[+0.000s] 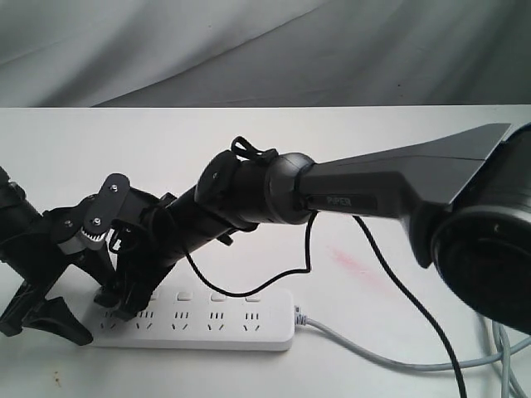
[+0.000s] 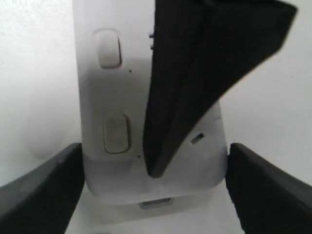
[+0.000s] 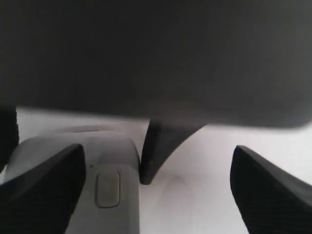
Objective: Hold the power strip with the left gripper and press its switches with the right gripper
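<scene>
White table; left gripper clamps the end of the power strip. Right gripper gapes empty, 1 fingertip beside a switch. Pressing step, seemingly; next it must shift onto that switch.

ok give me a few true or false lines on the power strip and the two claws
The power strip lies flat on the white table. True.
Its grey cord comes out at the end where the claws are. False: it leaves the opposite end.
The left claw straddles the strip's end, one finger along each long side. True.
The right claw is shut. False: its jaws stand wide open.
A right claw fingertip rests on a switch. False: it sits beside the nearest switch, on the socket face.
</scene>
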{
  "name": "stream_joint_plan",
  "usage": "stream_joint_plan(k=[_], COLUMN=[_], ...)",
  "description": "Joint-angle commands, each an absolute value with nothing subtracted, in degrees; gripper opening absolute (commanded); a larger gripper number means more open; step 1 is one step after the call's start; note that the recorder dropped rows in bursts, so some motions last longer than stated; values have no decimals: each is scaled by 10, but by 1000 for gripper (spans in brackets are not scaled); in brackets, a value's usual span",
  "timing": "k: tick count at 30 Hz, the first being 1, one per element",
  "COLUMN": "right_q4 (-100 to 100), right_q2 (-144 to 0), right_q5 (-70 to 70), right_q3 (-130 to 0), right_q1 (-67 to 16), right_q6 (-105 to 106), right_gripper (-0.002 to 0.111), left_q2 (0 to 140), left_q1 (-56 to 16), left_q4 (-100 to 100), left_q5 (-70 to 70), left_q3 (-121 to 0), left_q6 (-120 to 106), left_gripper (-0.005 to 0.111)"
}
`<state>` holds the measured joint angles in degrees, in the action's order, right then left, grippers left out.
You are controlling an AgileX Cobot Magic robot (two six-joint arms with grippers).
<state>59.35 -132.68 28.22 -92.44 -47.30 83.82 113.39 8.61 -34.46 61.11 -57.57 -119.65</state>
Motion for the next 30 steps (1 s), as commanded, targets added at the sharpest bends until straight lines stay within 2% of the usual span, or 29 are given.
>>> stream_joint_plan(k=[1,30], right_q4=[588,509], right_q2=[-1326,-1325], right_q5=[261,248], right_q3=[-928,-928], right_q1=[-473,-473], right_q6=[839,820], right_gripper=[75,75], left_q2=[1135,1135], left_q1=[85,85], left_q4=[-341,-341], left_q5=[612,612], left_q3=[-574,-574], left_q6=[-1200,-1200], left_gripper=[42,42])
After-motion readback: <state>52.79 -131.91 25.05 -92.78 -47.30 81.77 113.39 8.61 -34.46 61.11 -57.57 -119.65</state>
